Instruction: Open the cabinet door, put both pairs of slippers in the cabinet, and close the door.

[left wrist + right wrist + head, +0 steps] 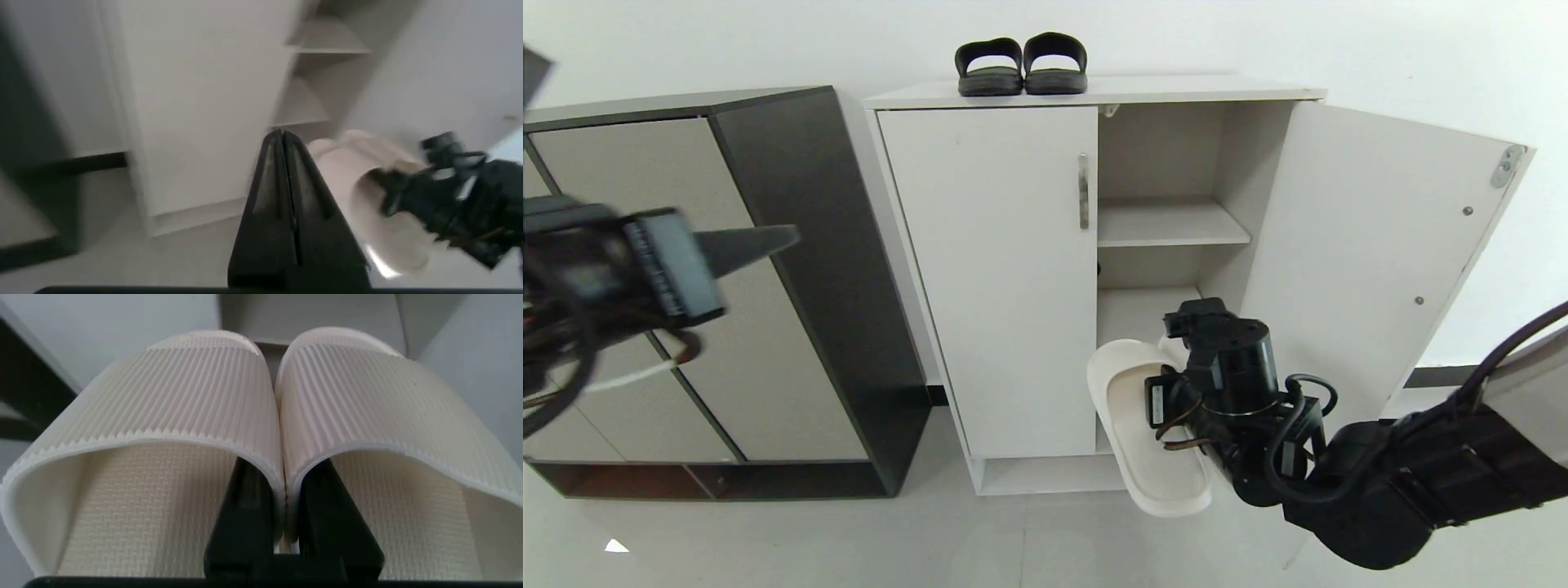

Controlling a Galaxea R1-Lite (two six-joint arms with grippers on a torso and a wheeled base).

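Observation:
The white cabinet [988, 269] has its right door [1364, 253] swung wide open and its left door closed. A pair of black slippers [1021, 65] sits on the cabinet top. My right gripper [1168, 400] is shut on the pair of white slippers [1152, 441], held just in front of the open compartment by its lower shelf [1143, 314]. In the right wrist view the gripper [282, 518] pinches the inner edges of both white slippers [270, 416] together. My left gripper [784, 238] is shut and holds nothing, raised at the left before the dark cabinet; its fingers [282, 163] are pressed together.
A dark cabinet [833, 269] with grey doors stands against the white one's left side. Inside the open half an upper shelf [1168, 224] is bare. The closed door carries a metal handle [1083, 192]. Grey floor lies open in front of both cabinets.

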